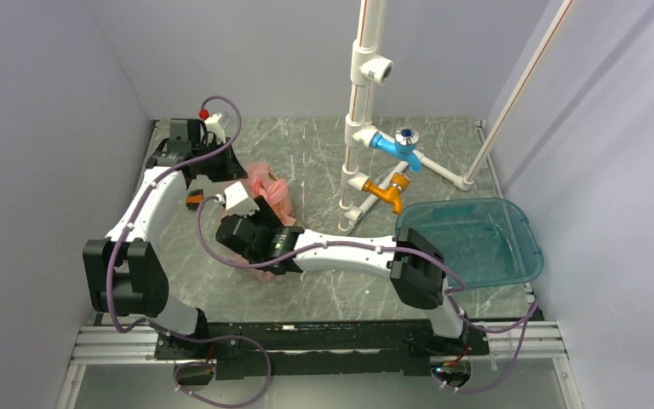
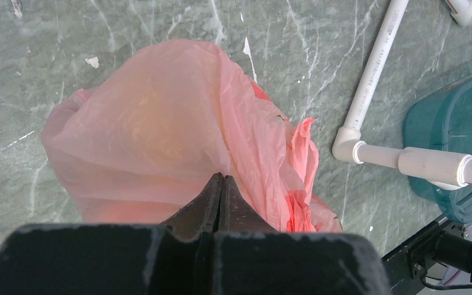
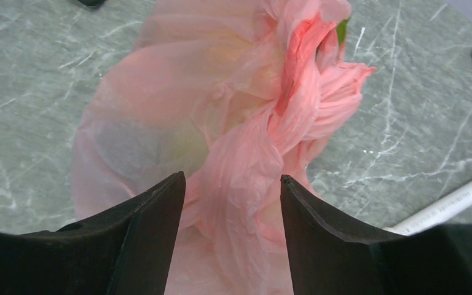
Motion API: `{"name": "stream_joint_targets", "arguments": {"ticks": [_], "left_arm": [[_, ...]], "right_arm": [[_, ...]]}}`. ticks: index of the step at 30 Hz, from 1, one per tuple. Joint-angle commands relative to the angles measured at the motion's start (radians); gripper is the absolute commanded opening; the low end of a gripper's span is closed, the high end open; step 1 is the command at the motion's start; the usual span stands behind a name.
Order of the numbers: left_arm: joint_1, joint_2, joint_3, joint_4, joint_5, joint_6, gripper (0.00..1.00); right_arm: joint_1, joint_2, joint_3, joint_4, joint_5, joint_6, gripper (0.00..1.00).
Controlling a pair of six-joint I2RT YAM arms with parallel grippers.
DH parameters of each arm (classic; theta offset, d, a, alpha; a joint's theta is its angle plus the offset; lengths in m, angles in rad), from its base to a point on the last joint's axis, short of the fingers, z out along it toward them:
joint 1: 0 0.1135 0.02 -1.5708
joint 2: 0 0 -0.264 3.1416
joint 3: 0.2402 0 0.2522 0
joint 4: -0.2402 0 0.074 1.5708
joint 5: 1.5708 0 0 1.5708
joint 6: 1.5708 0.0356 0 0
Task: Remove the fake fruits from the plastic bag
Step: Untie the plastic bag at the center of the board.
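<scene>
The pink plastic bag (image 1: 272,189) lies crumpled on the table left of centre, partly under my right wrist. My left gripper (image 1: 233,174) comes in from the back left. In the left wrist view it (image 2: 221,178) is shut on a fold of the bag's film (image 2: 160,123), which draws in to the fingertips. My right gripper (image 1: 254,223) hangs over the bag. In the right wrist view it (image 3: 232,178) is open, its jaws either side of a twisted strand of the bag (image 3: 246,166). The fake fruits are hidden inside the bag; only faint yellowish shapes (image 2: 153,117) show through.
A rigid teal tub (image 1: 468,241) stands at the right. A white PVC pipe frame (image 1: 353,153) with blue and orange taps stands to the right of the bag, its foot reaching toward my right arm. Grey walls enclose the marbled green table (image 1: 324,290).
</scene>
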Motion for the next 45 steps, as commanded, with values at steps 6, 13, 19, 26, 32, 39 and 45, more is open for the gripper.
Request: {"name": "stream_joint_targets", "arguments": {"ticks": [6,13,19,26,32,39,45], "left_arm": [[-0.004,-0.016,0.011,0.019,0.019,0.015,0.00],[-0.004,-0.025,0.007,0.016,-0.020,0.015,0.00],[0.040,-0.062,-0.001,0.018,-0.078,0.004,0.00],[0.105,-0.054,-0.005,0.039,-0.011,-0.027,0.00],[0.124,-0.057,-0.015,0.055,0.001,-0.025,0.00],[0.116,-0.062,-0.026,0.058,-0.018,0.021,0.00],[0.080,-0.091,-0.033,0.035,-0.114,0.087,0.28]], "right_arm": [[-0.002,0.007,0.033,-0.019,0.091,-0.015,0.57],[0.003,-0.068,-0.024,-0.002,0.080,0.006,0.05],[0.038,-0.291,-0.302,0.149,0.003,0.010,0.00],[0.058,-0.487,-0.599,0.272,-0.067,0.109,0.00],[0.066,-0.588,-0.834,0.460,-0.209,0.186,0.00],[0.068,-0.586,-0.847,0.472,-0.205,0.181,0.00],[0.068,-0.576,-0.785,0.444,-0.200,0.171,0.00]]}}
